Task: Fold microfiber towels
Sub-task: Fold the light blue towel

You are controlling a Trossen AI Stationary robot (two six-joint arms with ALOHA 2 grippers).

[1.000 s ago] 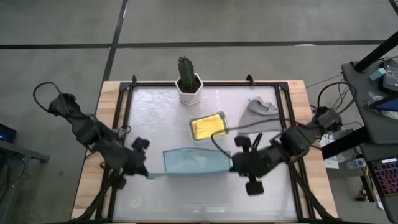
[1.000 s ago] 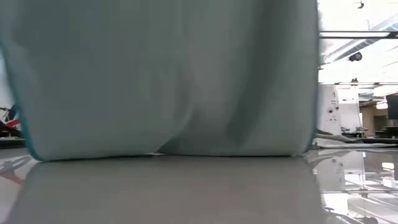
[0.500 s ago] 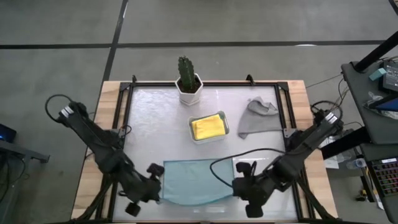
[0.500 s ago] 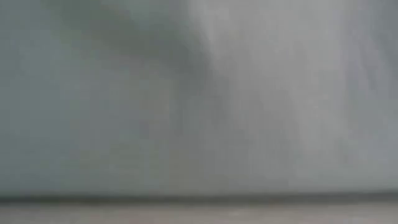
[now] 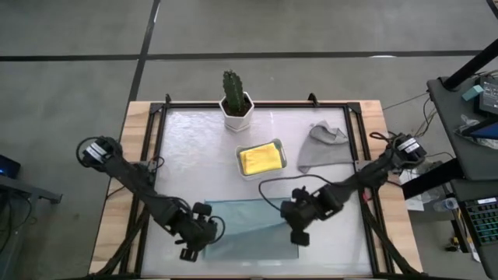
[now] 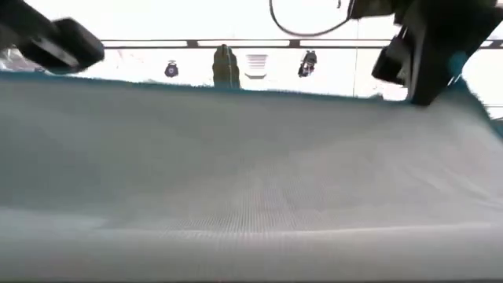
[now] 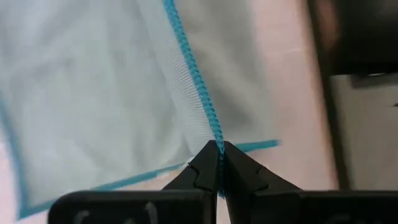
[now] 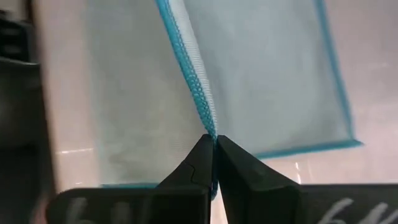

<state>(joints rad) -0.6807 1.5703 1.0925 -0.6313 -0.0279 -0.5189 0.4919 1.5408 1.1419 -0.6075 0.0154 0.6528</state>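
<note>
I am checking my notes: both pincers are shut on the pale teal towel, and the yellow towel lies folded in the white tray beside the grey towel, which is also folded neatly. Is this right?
Not fully. The high view shows the grey towel lying crumpled, not folded. The rest holds: the left pincer and right pincer are shut on the pale teal towel, and the yellow towel lies folded in the white tray.
</note>
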